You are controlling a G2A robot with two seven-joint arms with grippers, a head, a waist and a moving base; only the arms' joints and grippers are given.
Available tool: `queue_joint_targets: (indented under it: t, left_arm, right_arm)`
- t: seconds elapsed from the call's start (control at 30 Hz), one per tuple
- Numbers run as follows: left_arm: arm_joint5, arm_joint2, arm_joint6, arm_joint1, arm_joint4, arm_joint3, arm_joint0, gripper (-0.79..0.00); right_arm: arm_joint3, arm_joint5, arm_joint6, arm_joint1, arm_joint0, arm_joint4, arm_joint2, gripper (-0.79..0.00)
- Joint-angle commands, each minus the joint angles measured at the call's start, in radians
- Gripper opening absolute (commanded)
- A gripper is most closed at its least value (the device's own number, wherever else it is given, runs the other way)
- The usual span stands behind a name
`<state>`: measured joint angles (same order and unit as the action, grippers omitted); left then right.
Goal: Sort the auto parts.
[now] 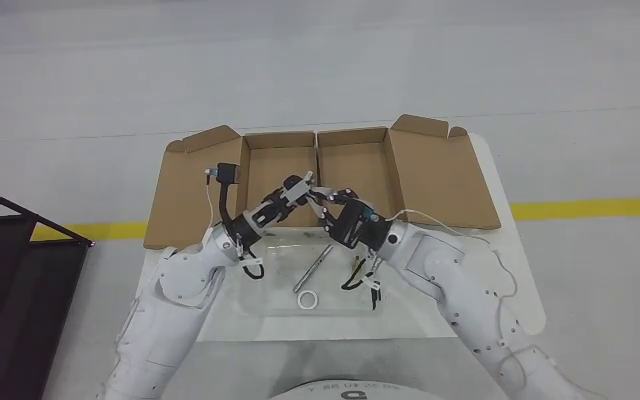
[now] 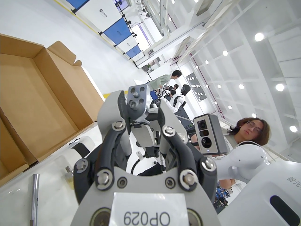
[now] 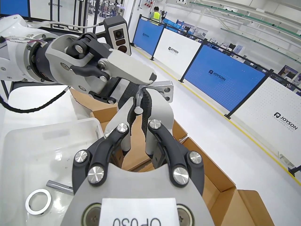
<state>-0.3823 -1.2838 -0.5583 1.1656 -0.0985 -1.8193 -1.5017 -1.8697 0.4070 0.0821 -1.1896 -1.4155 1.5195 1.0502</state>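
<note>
A silver metal bracket (image 3: 165, 90) with round holes hangs in the air above the front edge of the two cardboard boxes. My right gripper (image 3: 140, 101) is shut on its thin flange. My left gripper (image 2: 141, 105) meets it from the other side, open, its fingers (image 2: 121, 104) astride the bracket (image 2: 137, 96); one pad touches it and the other stands off. In the top view both grippers come together at the bracket (image 1: 313, 190). A steel rod (image 1: 314, 268) and a metal ring (image 1: 308, 299) lie in the clear tray (image 1: 270, 300).
Two open cardboard boxes, the left one (image 1: 278, 165) and the right one (image 1: 352, 165), sit side by side at the back with their flaps spread. The clear tray's rim (image 3: 47, 128) lies in front of them. A black rack (image 1: 30, 290) stands beyond the table's left side.
</note>
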Motion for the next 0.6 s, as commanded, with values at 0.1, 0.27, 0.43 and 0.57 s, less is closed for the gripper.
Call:
queue_joint_targets:
  t: [0.1, 0.27, 0.43, 0.57]
  left_arm:
    - [0.001, -0.001, -0.005, -0.001, -0.002, 0.0, 0.003, 0.0]
    - [0.002, -0.002, -0.006, -0.002, -0.004, 0.005, 0.01, 0.0]
    - [0.002, -0.018, 0.01, -0.004, -0.003, 0.032, 0.019, 0.0]
    - [-0.005, -0.05, 0.025, -0.007, -0.01, 0.041, 0.012, 0.0]
  right_arm:
    - [0.004, -0.002, 0.005, 0.0, 0.0, -0.005, 0.002, -0.785]
    - [0.005, -0.009, 0.008, 0.0, 0.002, -0.008, 0.007, -0.785]
    - [0.006, -0.034, 0.021, 0.004, -0.01, -0.04, 0.064, -0.785]
    - [0.055, -0.077, 0.017, 0.013, -0.037, -0.124, 0.171, -0.785]
